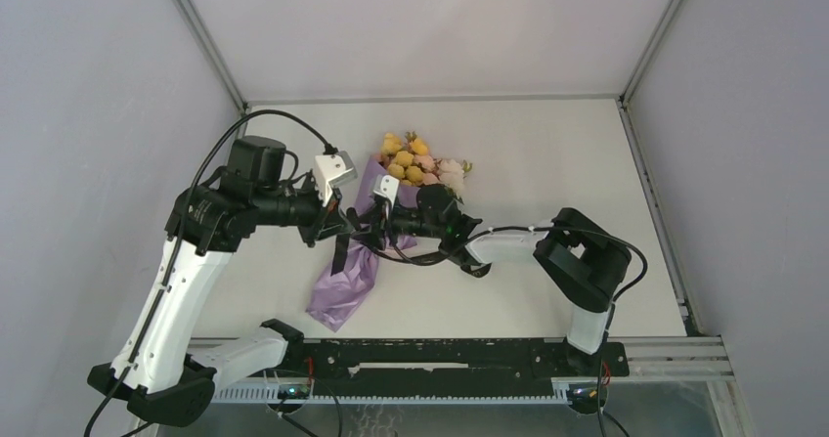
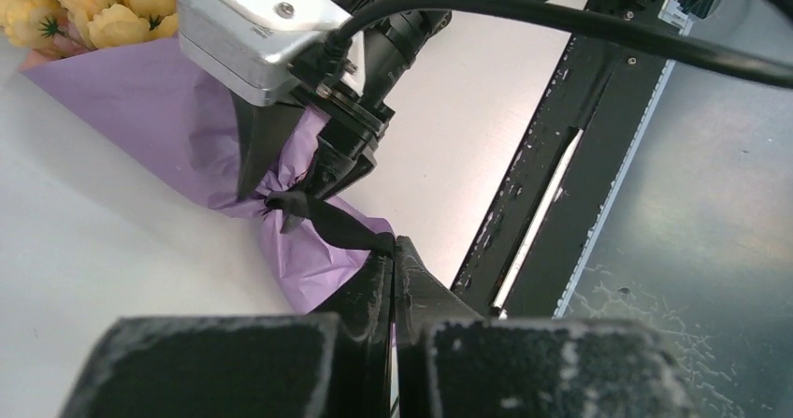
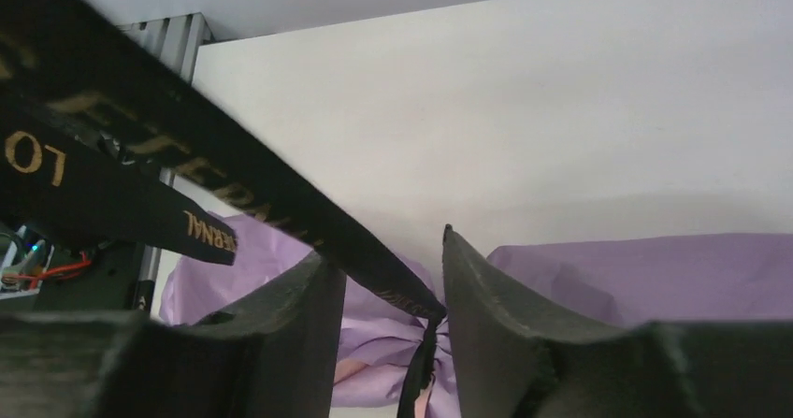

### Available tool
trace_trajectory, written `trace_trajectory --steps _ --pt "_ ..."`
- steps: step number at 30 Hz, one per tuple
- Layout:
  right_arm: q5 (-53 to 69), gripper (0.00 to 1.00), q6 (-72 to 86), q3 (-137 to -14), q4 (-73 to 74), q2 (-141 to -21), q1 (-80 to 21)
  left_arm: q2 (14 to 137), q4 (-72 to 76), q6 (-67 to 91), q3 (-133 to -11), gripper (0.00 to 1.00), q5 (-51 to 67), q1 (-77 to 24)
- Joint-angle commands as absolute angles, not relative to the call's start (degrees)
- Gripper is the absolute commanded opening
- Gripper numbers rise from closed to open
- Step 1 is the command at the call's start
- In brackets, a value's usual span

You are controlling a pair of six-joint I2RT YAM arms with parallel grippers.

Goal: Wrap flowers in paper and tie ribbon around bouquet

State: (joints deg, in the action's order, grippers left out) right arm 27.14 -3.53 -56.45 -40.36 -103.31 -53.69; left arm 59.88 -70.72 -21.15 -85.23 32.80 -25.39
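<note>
1. Surface: a flat, matt white worktop [image 1: 547, 163] carries the scene. Plain grey walls [image 1: 98, 114] enclose it on three sides, and slanted aluminium frame posts [image 1: 200, 36] stand at the far corners. A black mounting rail [image 1: 450, 354] runs along the near edge.
2. Location: the lilac-purple paper-cone bouquet [image 1: 342, 295] lies flat on the worktop, left of centre, between the two arms.
3. Orientation: in the overhead view its long axis runs diagonally from near-left to far-right. The wide end, with rounded yellow, pink and white blooms [image 1: 411, 158], points to the far wall. The narrow tail points to the near edge.
4. Materials: the thin lilac paper [image 2: 140, 100] is crinkled. It is gathered into tight folds at the waist and flares out again below.
5. Tie: a narrow black fabric ribbon [image 2: 332, 222] is knotted at the waist. The right wrist view shows gold lettering on it, and a loose end hangs to the left.
6. Left pincer [image 2: 394, 250]: the textured black fingers are pressed together on the ribbon. The strand runs taut from the knot to the fingertips.
7. Right pincer [image 3: 385, 250]: the jaws stand apart, straddling the knot. The ribbon passes through the gap and rests on one finger's inner edge, and purple paper shows between the fingers.
</note>
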Motion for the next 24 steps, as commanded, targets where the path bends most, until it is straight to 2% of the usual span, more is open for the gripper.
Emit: trace_trajectory --steps 1,2,3,4,5,6,7,8,10,11,15,17,21,24 --pt "28.62 0.36 1.12 -58.62 -44.26 -102.87 -53.81 58.76 -69.91 -21.51 -85.84 0.00 31.38 -25.63" --pt "28.52 0.24 2.38 -58.60 -42.78 -102.24 -53.34 58.42 -69.09 -20.96 -85.56 0.00 30.22 -25.47" --pt "28.12 0.08 3.59 -58.49 -41.04 -101.44 -52.73 58.06 -67.79 -19.97 -84.89 0.00 28.39 -24.97" --pt "27.50 0.00 4.61 -58.12 -39.23 -100.33 -52.13 57.59 -66.12 -18.83 -83.92 0.00 26.21 -24.29" --pt "26.84 0.00 5.32 -57.38 -37.35 -98.76 -51.57 57.23 -64.02 -17.34 -82.09 0.00 23.58 -23.56" --pt "26.05 0.00 5.69 -56.25 -35.74 -97.04 -51.02 56.74 -61.95 -16.26 -79.66 0.06 19.75 -23.32" --pt "25.20 0.00 5.78 -55.32 -33.72 -94.96 -50.52 56.35 -60.21 -16.42 -76.92 0.24 17.12 -23.42" --pt "25.18 0.00 5.72 -54.39 -31.23 -92.87 -49.89 56.01 -59.37 -18.39 -73.76 0.37 15.85 -23.43" --pt "27.78 0.00 6.43 -53.06 -25.90 -88.44 -48.16 54.41 -58.20 -21.71 -67.49 0.58 12.88 -23.66" --pt "29.87 0.00 6.49 -52.10 -22.80 -87.07 -47.02 53.67 -58.98 -23.81 -64.15 0.63 12.06 -23.94" --pt "32.69 0.00 3.81 -51.77 -10.16 -82.75 -45.52 50.78 -61.75 -26.75 -61.58 0.69 13.26 -28.07" --pt "32.62 0.00 3.00 -51.72 -5.52 -80.84 -44.66 48.96 -56.89 -26.98 -59.95 0.70 17.70 -30.51" --pt "35.54 0.00 5.18 -49.52 -3.78 -76.73 -41.25 47.20 -30.58 -19.20 -49.92 0.85 23.13 -37.36" --pt "35.41 0.00 6.20 -47.04 -4.04 -74.58 -40.00 54.35 -9.42 -10.39 -44.70 0.89 19.91 -42.43"
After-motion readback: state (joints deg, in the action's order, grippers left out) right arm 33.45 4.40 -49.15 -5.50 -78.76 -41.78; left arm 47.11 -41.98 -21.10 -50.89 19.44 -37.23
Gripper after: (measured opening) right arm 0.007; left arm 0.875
